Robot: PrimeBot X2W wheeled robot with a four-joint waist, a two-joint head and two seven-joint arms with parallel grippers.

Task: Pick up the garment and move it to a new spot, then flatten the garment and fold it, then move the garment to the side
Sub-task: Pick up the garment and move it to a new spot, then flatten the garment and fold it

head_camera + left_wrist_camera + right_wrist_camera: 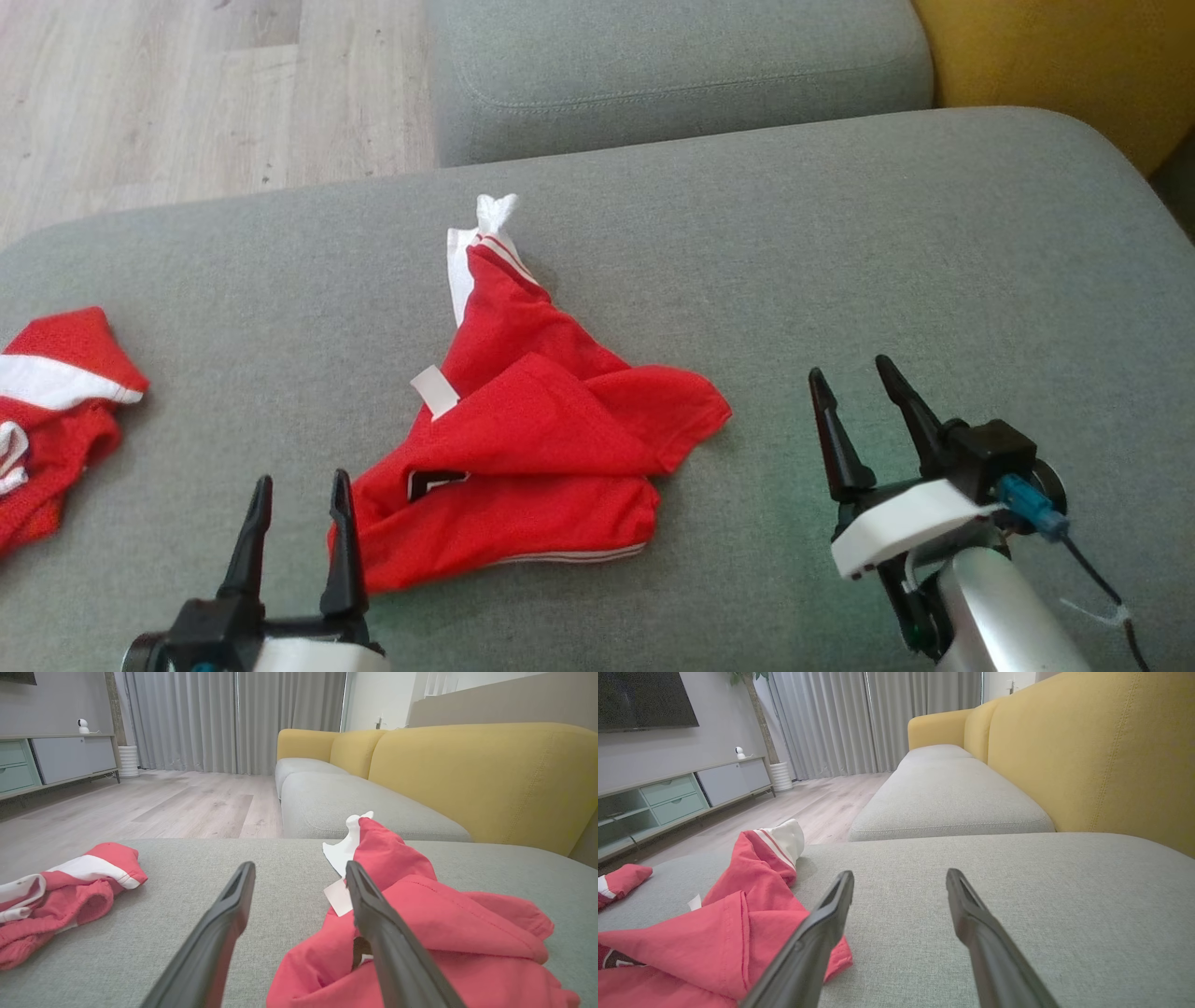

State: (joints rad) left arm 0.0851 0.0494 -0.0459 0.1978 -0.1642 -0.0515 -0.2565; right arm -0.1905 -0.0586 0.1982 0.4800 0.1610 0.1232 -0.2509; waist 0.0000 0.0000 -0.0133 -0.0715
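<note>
The left fingers and right fingers gape empty; garment folds half-hide its logo.

The garment is red cloth with white trim, lying crumpled and loosely doubled over on the grey seat cushion, slightly toward 9 o'clock of the head view's middle. It is roughly triangular. A narrow end runs toward 12 o'clock and finishes in a twisted white tip edged with thin stripes, while the broad end spreads at 6 o'clock. One fold lies across the top, its corner pointing to 3 o'clock. A white label sticks out at the 9 o'clock edge, with a dark emblem just below it. A white-striped hem runs along the 5 o'clock edge.
</note>
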